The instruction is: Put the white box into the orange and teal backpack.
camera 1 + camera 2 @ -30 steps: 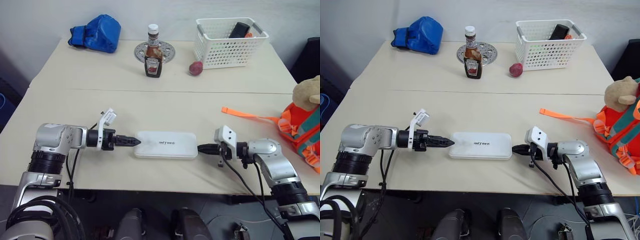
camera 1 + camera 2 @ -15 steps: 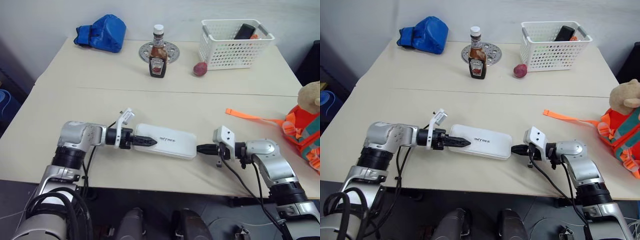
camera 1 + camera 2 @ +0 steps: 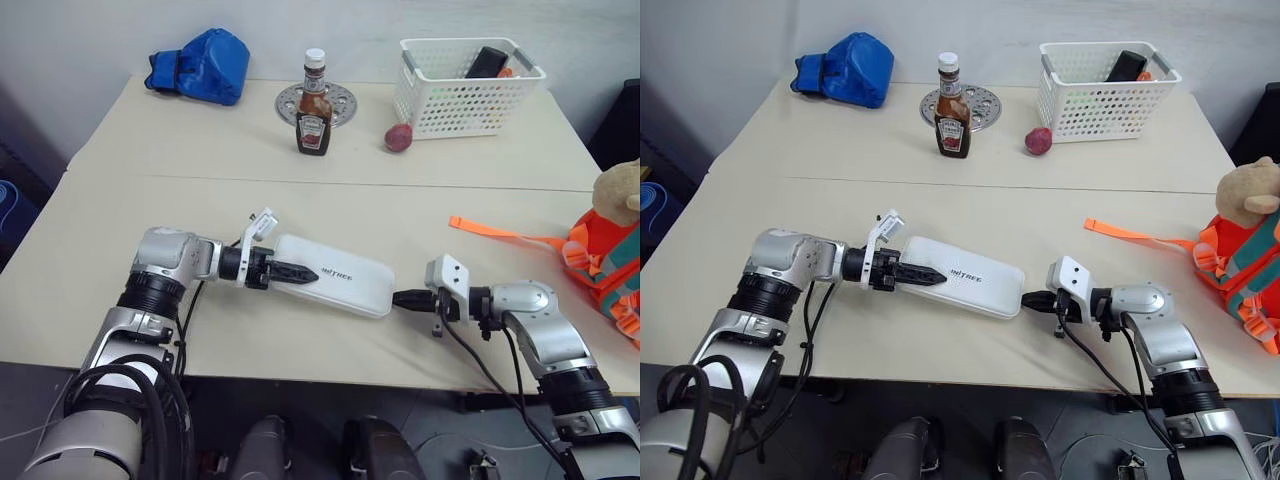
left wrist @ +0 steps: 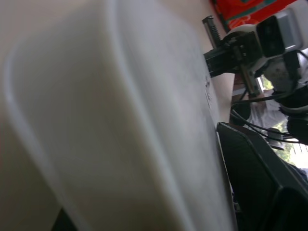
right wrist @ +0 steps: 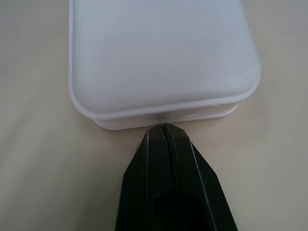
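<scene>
Left gripper farther over white box

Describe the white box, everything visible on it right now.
The white box is a flat, smooth plastic-looking rectangular case with rounded corners, a seam running round its edge and small dark lettering on the lid. It lies closed on the near part of the beige table, skewed a little. The left gripper reaches over its left end, one finger lying on the lid. The right gripper, fingers shut, has its tip pressed against the right end.
</scene>
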{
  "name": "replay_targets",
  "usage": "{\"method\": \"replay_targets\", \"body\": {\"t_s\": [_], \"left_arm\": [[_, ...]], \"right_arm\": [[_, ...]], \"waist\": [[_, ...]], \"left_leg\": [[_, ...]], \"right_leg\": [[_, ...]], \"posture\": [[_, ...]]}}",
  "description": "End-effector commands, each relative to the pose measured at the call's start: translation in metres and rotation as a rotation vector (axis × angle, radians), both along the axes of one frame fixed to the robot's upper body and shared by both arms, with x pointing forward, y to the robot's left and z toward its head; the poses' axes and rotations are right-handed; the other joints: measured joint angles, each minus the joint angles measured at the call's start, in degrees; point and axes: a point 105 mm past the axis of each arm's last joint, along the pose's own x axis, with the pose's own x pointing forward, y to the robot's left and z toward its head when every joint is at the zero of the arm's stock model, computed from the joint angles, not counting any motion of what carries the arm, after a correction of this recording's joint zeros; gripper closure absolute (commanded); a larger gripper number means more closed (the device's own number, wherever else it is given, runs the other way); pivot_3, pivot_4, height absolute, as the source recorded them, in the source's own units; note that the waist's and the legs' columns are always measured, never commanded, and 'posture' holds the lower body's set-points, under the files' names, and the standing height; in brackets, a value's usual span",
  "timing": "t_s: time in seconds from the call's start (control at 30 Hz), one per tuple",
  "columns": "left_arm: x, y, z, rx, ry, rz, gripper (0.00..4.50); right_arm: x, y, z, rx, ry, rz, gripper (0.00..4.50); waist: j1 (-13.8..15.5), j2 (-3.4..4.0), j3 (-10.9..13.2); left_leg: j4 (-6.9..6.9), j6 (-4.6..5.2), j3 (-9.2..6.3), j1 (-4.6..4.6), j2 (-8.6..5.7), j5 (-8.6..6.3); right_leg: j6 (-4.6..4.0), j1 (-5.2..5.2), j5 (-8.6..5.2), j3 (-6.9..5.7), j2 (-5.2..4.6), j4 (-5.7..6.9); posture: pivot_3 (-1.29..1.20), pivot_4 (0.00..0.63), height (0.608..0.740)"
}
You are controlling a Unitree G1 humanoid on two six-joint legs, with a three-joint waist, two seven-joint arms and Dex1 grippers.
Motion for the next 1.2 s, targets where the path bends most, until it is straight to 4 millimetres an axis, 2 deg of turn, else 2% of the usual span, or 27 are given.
{"method": "replay_targets", "body": {"t_s": [0.03,0.13,0.3,0.43,0.5,0.6,0.63,0.67,0.73,0.83,0.9,0.93,0.97,1.03,1.2], "left_arm": [[-0.005,-0.002,0.004,0.007,-0.016,-0.026,2.6],[-0.012,0.001,0.01,-0.016,-0.02,-0.04,3.1],[-0.025,0.007,0.024,-0.064,-0.057,-0.054,3.13],[-0.036,0.015,0.047,-0.152,-0.107,-0.028,3.13],[-0.039,0.021,0.062,-0.219,-0.153,0.009,3.13],[-0.047,0.028,0.079,-0.292,-0.207,0.054,3.13],[-0.05,0.029,0.083,-0.304,-0.227,0.068,3.13],[-0.052,0.032,0.087,-0.321,-0.274,0.101,3.13],[-0.053,0.034,0.091,-0.338,-0.346,0.157,3.13],[-0.05,0.031,0.092,-0.336,-0.403,0.229,3.13],[-0.05,0.028,0.092,-0.337,-0.42,0.248,3.13],[-0.051,0.025,0.091,-0.337,-0.428,0.25,3.13],[-0.05,0.022,0.091,-0.343,-0.438,0.251,3.13],[-0.049,0.017,0.091,-0.353,-0.449,0.252,3.13],[-0.045,0.01,0.091,-0.338,-0.475,0.254,3.13]], "right_arm": [[-0.003,0.006,0.0,0.006,-0.014,0.018,4.5],[-0.004,0.005,0.0,0.012,-0.018,0.004,4.5],[-0.008,-0.001,0.002,0.03,-0.028,-0.04,4.5],[-0.012,-0.013,0.016,0.1,-0.034,-0.156,4.5],[-0.015,-0.027,0.031,0.174,-0.043,-0.263,4.15],[-0.03,-0.053,0.051,0.291,-0.018,-0.414,3.32],[-0.037,-0.064,0.056,0.307,-0.017,-0.462,2.93],[-0.047,-0.084,0.063,0.314,-0.028,-0.549,2.66],[-0.065,-0.111,0.071,0.32,-0.029,-0.668,2.01],[-0.092,-0.141,0.077,0.3,0.006,-0.775,1.01],[-0.101,-0.154,0.081,0.292,0.02,-0.821,0.37],[-0.104,-0.168,0.082,0.294,0.022,-0.886,0.04],[-0.108,-0.187,0.084,0.294,0.019,-0.968,0.04],[-0.113,-0.209,0.087,0.29,0.012,-1.067,0.04],[-0.118,-0.23,0.1,0.334,0.015,-1.135,0.04]], "waist": [[0.0,0.0,0.0],[-0.04,0.0,0.0],[-0.28,0.0,0.0],[-0.09,-0.01,0.01],[0.07,0.01,0.04],[0.23,-0.01,0.05],[0.22,-0.02,0.05],[0.28,-0.01,0.05],[0.59,0.0,0.05],[0.71,-0.01,0.05],[0.57,-0.07,0.07],[0.34,-0.08,0.06],[0.23,-0.08,0.06],[0.17,-0.08,0.07],[0.21,-0.08,0.07]], "left_leg": [[0.01,0.0,0.0,0.0,0.0,0.0],[0.07,0.0,-0.01,-0.01,0.01,0.0],[0.05,-0.03,-0.05,-0.04,0.06,-0.02],[0.04,-0.03,-0.07,-0.08,0.05,-0.02],[0.06,-0.01,-0.09,-0.14,0.05,-0.03],[0.11,0.01,-0.2,-0.22,0.03,-0.04],[0.1,0.04,-0.23,-0.2,0.02,-0.07],[0.1,0.03,-0.23,-0.2,0.02,-0.08],[0.02,0.05,-0.25,-0.19,-0.01,-0.12],[-0.03,0.05,-0.22,-0.18,-0.02,-0.12],[-0.08,0.07,-0.2,-0.16,-0.03,-0.12],[-0.08,0.08,-0.18,-0.14,-0.02,-0.11],[-0.1,0.08,-0.16,-0.12,-0.01,-0.1],[-0.13,0.09,-0.07,-0.09,-0.03,-0.09],[-0.29,-0.01,-0.04,-0.04,-0.03,-0.04]], "right_leg": [[0.0,0.0,0.0,0.0,0.0,0.0],[0.0,0.02,0.0,0.0,0.0,0.02],[0.0,-0.03,0.0,-0.01,0.03,0.04],[0.0,-0.03,0.0,-0.01,0.01,0.01],[0.0,-0.06,0.0,-0.01,0.0,0.0],[0.0,-0.05,0.0,-0.05,-0.04,-0.03],[0.0,-0.02,0.0,-0.05,-0.05,-0.04],[0.0,0.01,0.0,-0.07,-0.05,-0.07],[0.02,0.03,-0.01,-0.07,-0.06,-0.12],[0.02,0.03,-0.01,-0.06,-0.04,-0.16],[0.02,0.05,-0.01,-0.04,-0.02,-0.17],[0.02,0.04,0.0,-0.01,0.01,-0.17],[0.02,0.05,0.0,0.01,0.02,-0.19],[0.02,0.04,-0.01,0.1,0.02,-0.18],[0.02,-0.01,-0.01,0.15,0.1,-0.18]], "posture": [[0.0,0.15,0.74],[0.0,0.15,0.74],[0.0,0.15,0.74],[0.0,0.15,0.74],[0.0,0.15,0.74],[0.0,0.15,0.74],[0.0,0.15,0.74],[0.0,0.15,0.74],[0.0,0.15,0.74],[0.0,0.15,0.74],[0.0,0.15,0.74],[0.0,0.15,0.74],[0.0,0.15,0.74],[0.0,0.15,0.74],[0.0,0.15,0.74]]}}
